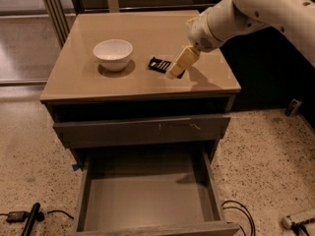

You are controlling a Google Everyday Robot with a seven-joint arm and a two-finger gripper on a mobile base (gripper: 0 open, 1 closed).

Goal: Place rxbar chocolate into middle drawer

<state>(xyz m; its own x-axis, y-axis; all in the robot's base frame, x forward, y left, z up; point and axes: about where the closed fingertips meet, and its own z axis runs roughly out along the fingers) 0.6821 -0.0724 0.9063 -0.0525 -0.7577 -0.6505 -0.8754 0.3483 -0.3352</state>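
1. The claw (175, 71) hangs low over the tabletop (147, 28), with its tip in front of the right half of the rxbar chocolate (158, 64). I cannot tell if it is spread or pressed together, or if it touches the bar.
2. The bar lies flat on the tabletop, just beside the white bowl (113, 53).
3. It looks light, thin and a bit bendy, with a slick wrapper. I think it is best pinched across its two long edges, near the middle, so it does not slip or tip.
4. The middle drawer (147, 195) stands open down below the tabletop.
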